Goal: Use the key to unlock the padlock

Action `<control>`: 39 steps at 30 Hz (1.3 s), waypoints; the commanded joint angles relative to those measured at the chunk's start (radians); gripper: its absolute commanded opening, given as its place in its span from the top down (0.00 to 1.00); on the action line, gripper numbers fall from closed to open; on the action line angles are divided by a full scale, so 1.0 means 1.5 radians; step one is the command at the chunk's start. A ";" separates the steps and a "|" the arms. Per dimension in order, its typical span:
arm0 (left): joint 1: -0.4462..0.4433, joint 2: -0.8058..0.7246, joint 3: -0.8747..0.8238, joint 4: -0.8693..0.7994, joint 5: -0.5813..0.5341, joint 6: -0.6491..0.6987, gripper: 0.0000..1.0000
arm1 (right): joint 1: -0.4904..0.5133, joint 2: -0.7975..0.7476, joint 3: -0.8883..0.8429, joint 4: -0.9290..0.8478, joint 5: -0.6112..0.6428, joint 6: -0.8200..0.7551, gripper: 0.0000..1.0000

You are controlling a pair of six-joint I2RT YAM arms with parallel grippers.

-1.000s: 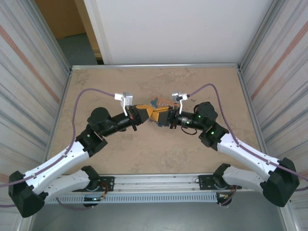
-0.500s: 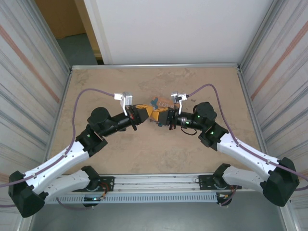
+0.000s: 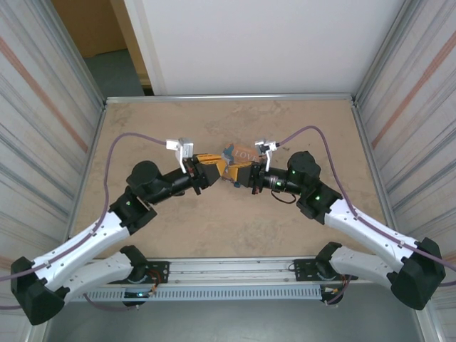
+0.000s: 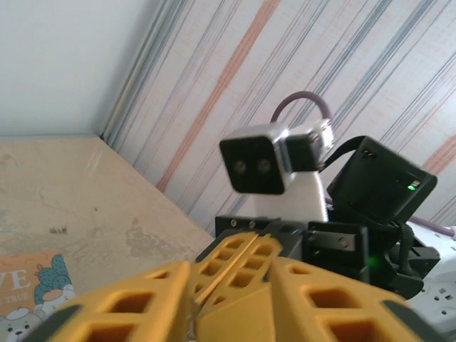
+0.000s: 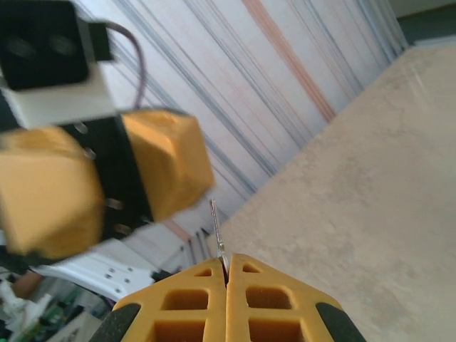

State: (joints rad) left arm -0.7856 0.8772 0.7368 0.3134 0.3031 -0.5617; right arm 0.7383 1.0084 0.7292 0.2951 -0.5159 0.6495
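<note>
The padlock is lying below the knot where the two sets of jaws are meeting, near the middle of the surface. Its shackle is too buried there to make out, so I cannot tell whether it is locked.

In the right wrist view a thin silvery strip is sticking straight out from between the right jaws, which are pressing together on it. It is too slim and blurred to say whether it is the key. Across from it the left jaws are appearing as two blurred yellow fingers with a dark band between them. The strip's tip is pointing at the lower corner of the nearer one, and I cannot tell whether it is touching.

In the left wrist view the bottom edge is cutting off the left jaws, and the right jaws are nosing in toward them. The left jaws are apart.

From above, the left arm and right arm are reaching inward, partly covering the LOVE tin that is lying on the surface just beyond them
</note>
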 commanded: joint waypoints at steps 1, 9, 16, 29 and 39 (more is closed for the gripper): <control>-0.003 -0.030 -0.005 -0.031 -0.032 0.023 0.53 | -0.008 -0.026 0.033 -0.127 0.025 -0.083 1.00; -0.003 -0.080 -0.046 -0.211 -0.163 0.050 0.20 | -0.081 0.006 0.029 -0.265 0.026 -0.175 1.00; -0.002 -0.073 -0.119 -0.274 -0.239 0.018 0.12 | -0.197 0.102 -0.014 -0.192 -0.093 -0.117 1.00; 0.006 0.052 -0.175 -0.185 -0.235 -0.059 0.11 | -0.262 0.325 0.030 -0.084 -0.138 -0.048 1.00; 0.007 0.181 -0.144 -0.123 -0.187 -0.064 0.11 | -0.269 0.426 0.052 -0.074 -0.133 -0.054 1.00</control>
State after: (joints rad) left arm -0.7849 1.1133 0.4828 0.0704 -0.0063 -0.6437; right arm 0.3386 1.6176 0.7891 0.1684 -0.7048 0.5682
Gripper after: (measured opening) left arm 0.894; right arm 0.048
